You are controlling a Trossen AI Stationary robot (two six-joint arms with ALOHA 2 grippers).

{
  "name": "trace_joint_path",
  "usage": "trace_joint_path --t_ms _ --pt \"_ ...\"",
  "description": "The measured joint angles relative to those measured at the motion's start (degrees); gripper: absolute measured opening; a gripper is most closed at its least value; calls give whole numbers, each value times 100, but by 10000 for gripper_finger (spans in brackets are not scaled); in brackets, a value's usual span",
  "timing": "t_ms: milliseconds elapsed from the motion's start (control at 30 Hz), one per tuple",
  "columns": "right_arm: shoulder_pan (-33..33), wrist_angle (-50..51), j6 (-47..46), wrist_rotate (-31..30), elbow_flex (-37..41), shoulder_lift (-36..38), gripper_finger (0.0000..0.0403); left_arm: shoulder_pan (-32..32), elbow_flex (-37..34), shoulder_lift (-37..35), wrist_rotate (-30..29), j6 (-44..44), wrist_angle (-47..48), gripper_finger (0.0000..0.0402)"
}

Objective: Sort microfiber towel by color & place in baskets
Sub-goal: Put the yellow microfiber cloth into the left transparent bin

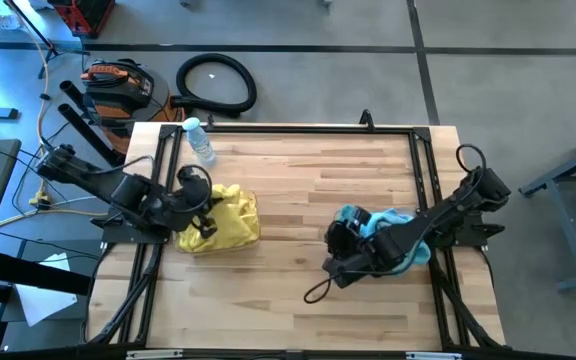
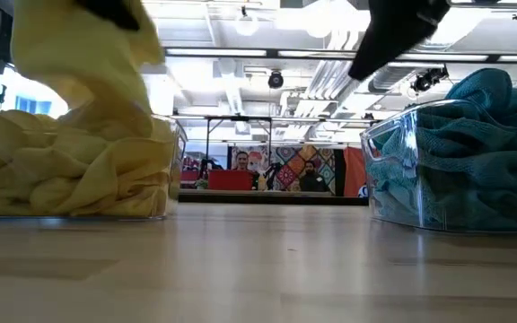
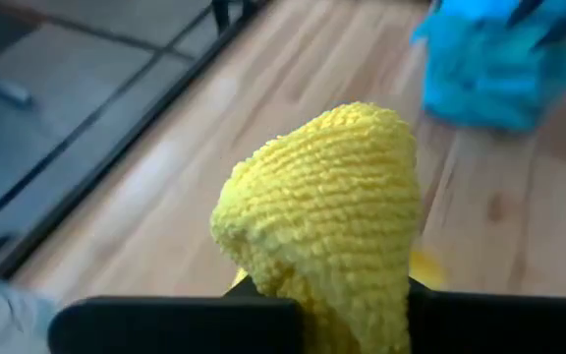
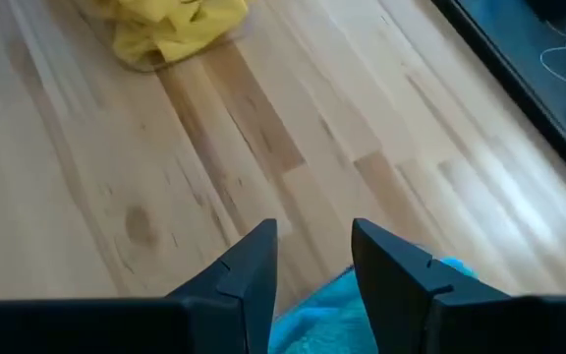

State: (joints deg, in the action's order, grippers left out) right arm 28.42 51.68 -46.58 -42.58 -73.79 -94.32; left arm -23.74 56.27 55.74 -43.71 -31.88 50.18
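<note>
Left pincer (image 3: 322, 295) clenched on yellow towel (image 3: 327, 211) above yellow bin (image 2: 164, 170). Right pincer (image 4: 312, 261) released over teal bin (image 2: 393, 170). Water bottle (image 1: 199, 140) on counter (image 1: 298, 180) behind.

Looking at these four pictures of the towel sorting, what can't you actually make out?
- How many yellow towels fill the left basket: bunched together, and the left claw covers part from above.
- The teal towels' count: the right arm hides them from above; the low view cuts off the pile.
- The left claw's fingertips: wrapped in the held yellow towel, left wrist view.
</note>
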Motion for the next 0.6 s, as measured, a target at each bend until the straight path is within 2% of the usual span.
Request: trace_joint_path --t_ms 100,200,400,500,600 --pt "27 -596 -134 -53 408 100 129 91 -635 -72 167 -271 -151 1" --pt "25 -1020 -143 -49 610 117 129 172 -1375 -62 394 -477 -681 0" --pt "25 -1384 -120 -50 626 93 129 365 -2782 -48 836 -189 -2604 0" --pt "25 -1510 -102 -43 626 93 129 395 -3260 -56 1034 -203 -3224 6" --pt "25 -1527 -100 -39 626 93 129 393 -3474 -54 1129 -150 -3438 24"
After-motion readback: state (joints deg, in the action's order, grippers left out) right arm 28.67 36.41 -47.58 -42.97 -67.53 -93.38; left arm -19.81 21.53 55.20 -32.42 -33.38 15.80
